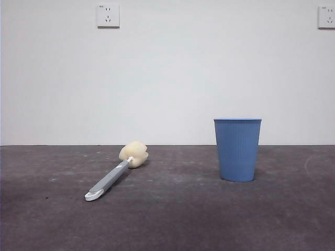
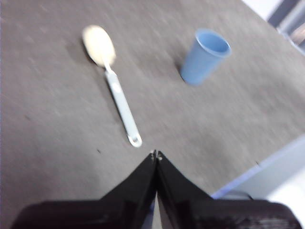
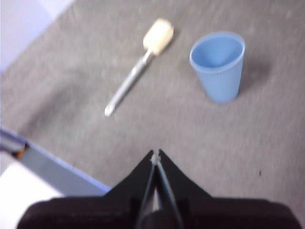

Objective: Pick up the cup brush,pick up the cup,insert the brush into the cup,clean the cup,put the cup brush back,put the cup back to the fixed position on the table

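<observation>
on the table, the cup brush is lying flat at left and the cup is standing upright well apart at right, while the left gripper and right gripper are hovering with jaws pressed together, so opening first and closing across the slim handle mid-length seems wisest.

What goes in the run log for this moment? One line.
stage: before pickup | cup brush: lying on table | cup: upright, apart | left gripper: shut | right gripper: shut
</observation>
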Action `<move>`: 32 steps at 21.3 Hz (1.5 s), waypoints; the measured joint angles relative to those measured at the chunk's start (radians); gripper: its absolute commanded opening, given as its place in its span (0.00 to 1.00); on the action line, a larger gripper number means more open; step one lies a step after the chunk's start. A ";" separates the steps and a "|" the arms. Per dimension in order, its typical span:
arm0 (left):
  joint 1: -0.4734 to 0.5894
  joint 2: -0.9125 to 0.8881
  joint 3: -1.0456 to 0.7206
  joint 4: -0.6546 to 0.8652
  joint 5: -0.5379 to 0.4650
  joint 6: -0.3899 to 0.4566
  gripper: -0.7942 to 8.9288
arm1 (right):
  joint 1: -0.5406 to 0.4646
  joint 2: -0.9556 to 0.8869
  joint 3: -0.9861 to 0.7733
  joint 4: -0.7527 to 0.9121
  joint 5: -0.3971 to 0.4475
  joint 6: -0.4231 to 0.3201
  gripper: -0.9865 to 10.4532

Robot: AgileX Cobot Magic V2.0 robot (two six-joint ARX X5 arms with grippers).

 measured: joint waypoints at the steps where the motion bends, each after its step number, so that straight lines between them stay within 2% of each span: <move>1: 0.000 0.010 0.011 -0.024 0.010 0.014 0.07 | 0.001 0.014 0.016 -0.030 0.000 -0.014 0.08; 5: 0.000 0.031 0.033 -0.093 0.033 0.065 0.09 | 0.006 0.059 0.043 -0.126 0.000 -0.073 0.11; 6: 0.000 0.031 0.033 -0.094 0.033 0.071 0.15 | 0.006 0.060 0.043 -0.126 0.000 -0.077 0.18; 7: 0.000 0.031 0.033 -0.095 0.032 0.071 0.29 | 0.006 0.060 0.043 -0.126 0.000 -0.079 0.28; 8: 0.000 0.031 0.033 -0.095 0.032 0.071 0.48 | 0.006 0.060 0.044 -0.126 0.000 -0.079 0.43; 9: 0.000 0.031 0.033 -0.095 0.028 0.065 0.59 | 0.006 0.060 0.044 -0.126 0.000 -0.076 0.54; 10: 0.000 0.031 0.033 -0.095 0.024 0.063 0.61 | 0.006 0.060 0.044 -0.126 0.000 -0.071 0.61; 11: 0.000 0.033 0.033 -0.095 0.024 0.061 0.61 | 0.006 0.060 0.044 -0.126 0.001 -0.063 0.61; 20: -0.005 0.151 0.033 -0.044 -0.042 0.029 0.61 | 0.006 0.060 0.044 -0.127 0.001 -0.045 0.61; 24: -0.084 0.266 0.033 0.072 -0.058 -0.026 0.61 | 0.006 0.063 0.044 -0.127 0.001 -0.045 0.61; 26: -0.158 0.344 0.033 0.150 -0.121 -0.064 0.61 | 0.006 0.068 0.044 -0.127 0.001 -0.045 0.61; 32: -0.415 0.638 0.088 0.364 -0.449 -0.192 0.60 | 0.006 0.071 0.044 -0.127 0.001 -0.045 0.61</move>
